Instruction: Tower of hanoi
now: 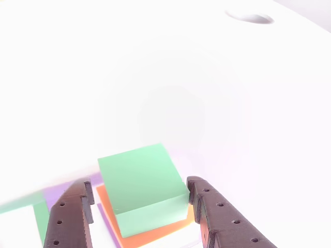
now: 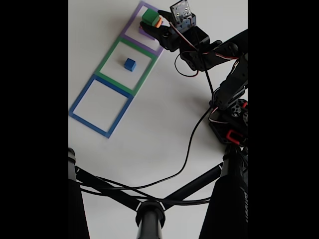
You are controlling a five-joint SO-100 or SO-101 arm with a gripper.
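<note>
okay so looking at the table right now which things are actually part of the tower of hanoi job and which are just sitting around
Part of the job:
green block stacked on an orange block
small blue cube
gripper, open around the green block
purple, green and blue tape squares

Just there:
black cable
black stand legs

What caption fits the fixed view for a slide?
Arm's gripper at green block in purple square; blue cube in green square.

Top block (image 2: 148,17) stacked in the far taped square (image 2: 133,24), small cube (image 2: 129,64) in middle square (image 2: 110,59), near square (image 2: 79,102) beside.
</note>
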